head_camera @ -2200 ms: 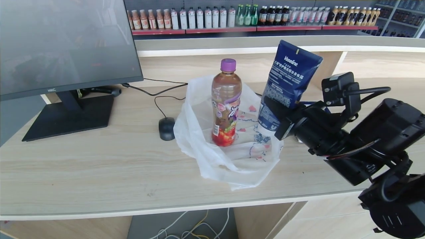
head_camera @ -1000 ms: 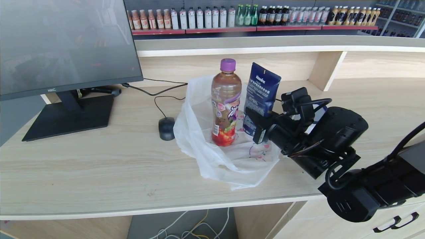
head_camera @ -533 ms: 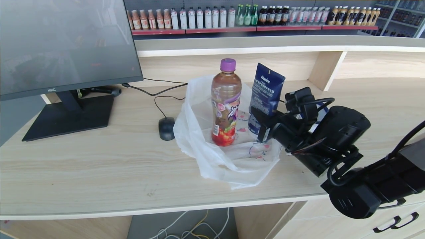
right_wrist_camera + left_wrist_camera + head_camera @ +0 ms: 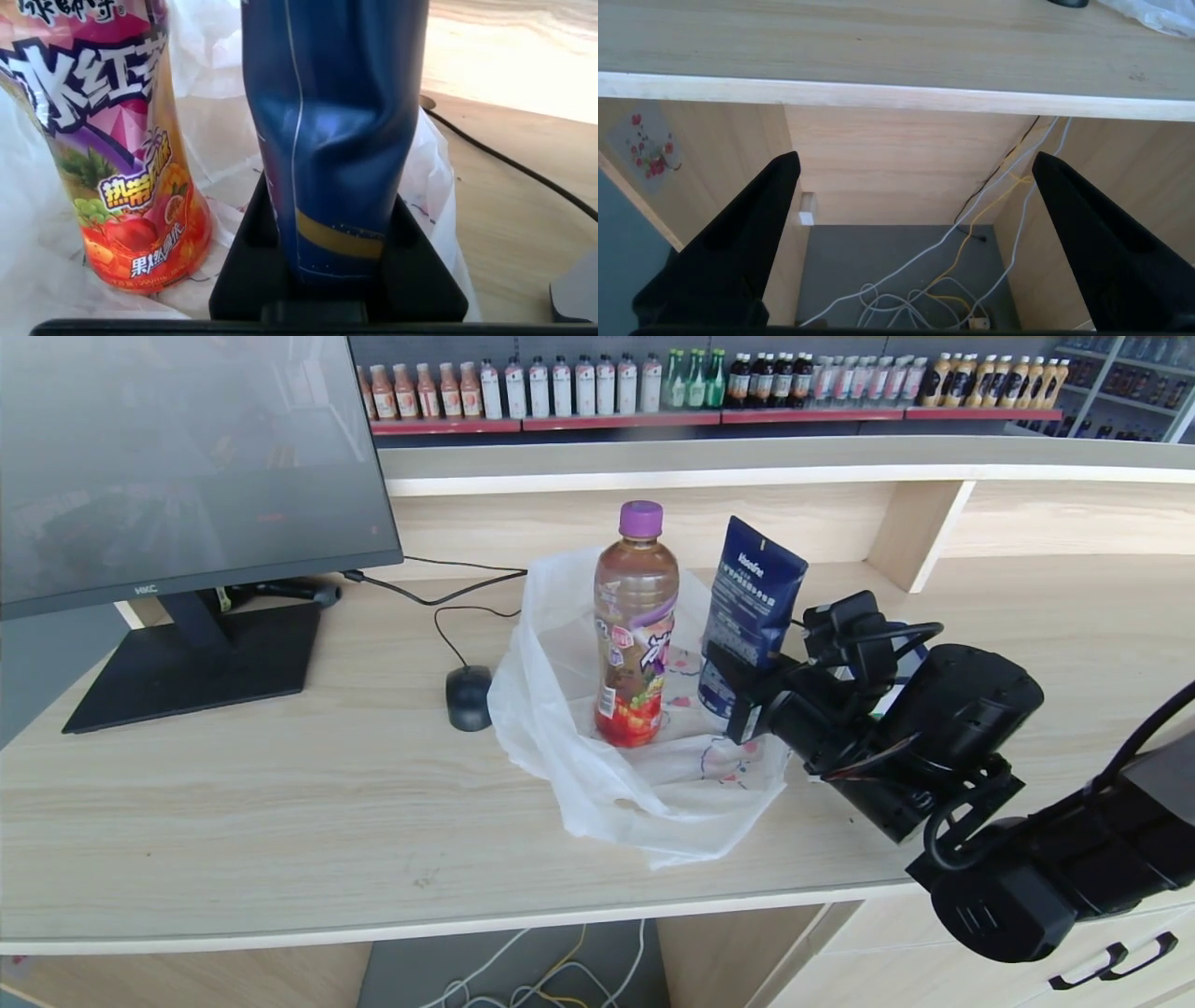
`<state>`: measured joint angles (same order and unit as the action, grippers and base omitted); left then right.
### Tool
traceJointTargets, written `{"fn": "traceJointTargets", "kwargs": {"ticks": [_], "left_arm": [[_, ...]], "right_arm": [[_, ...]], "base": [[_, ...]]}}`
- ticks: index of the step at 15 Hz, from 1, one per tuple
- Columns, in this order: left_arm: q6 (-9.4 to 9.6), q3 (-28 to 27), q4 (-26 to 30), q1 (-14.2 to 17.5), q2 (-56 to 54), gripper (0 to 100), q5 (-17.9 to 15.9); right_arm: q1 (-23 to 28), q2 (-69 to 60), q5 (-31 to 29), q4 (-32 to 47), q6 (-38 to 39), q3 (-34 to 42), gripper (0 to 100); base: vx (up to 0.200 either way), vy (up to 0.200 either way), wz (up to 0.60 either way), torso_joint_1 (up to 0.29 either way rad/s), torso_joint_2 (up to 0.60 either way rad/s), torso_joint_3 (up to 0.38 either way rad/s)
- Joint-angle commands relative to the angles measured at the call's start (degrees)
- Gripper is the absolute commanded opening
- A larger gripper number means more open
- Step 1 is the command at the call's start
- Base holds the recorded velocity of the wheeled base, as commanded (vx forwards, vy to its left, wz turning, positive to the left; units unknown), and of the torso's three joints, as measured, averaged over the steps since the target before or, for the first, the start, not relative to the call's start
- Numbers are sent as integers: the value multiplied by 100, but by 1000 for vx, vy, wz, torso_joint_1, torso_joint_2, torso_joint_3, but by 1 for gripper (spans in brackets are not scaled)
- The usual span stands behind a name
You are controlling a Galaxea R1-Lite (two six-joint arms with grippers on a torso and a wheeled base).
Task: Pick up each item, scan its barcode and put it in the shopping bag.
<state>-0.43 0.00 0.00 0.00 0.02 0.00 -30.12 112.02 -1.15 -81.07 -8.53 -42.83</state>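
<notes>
Blue pouch (image 4: 752, 583) held upright at the shopping bag (image 4: 546, 723), next to the bottle (image 4: 637, 625).
From where I stand, the right gripper (image 4: 736, 693) is clamped on the pouch's lower end, one finger on each side. The pouch stands over the right part of the white plastic bag on the wooden counter (image 4: 233, 803); I cannot tell whether its bottom touches the bag. The purple-capped bottle stands upright inside the bag, just beside the pouch. The left gripper (image 4: 915, 238) hangs low in front of the counter's edge, its fingers spread wide apart. A monitor (image 4: 177, 457) and a mouse (image 4: 468, 697) sit left of the bag.
</notes>
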Motion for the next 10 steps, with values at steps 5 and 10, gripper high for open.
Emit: {"fn": "traceJointTargets", "kwargs": {"ticks": [5, 10], "left_arm": [[-1, 0, 0, 0, -2, 100, 0], [-1, 0, 0, 0, 6, 100, 0]], "right_arm": [[-2, 13, 0, 30, 10, 125, 0], [6, -5, 9, 30, 10, 117, 100]], "base": [[0, 0, 0, 0, 0, 0], [0, 0, 0, 0, 0, 0]]}}
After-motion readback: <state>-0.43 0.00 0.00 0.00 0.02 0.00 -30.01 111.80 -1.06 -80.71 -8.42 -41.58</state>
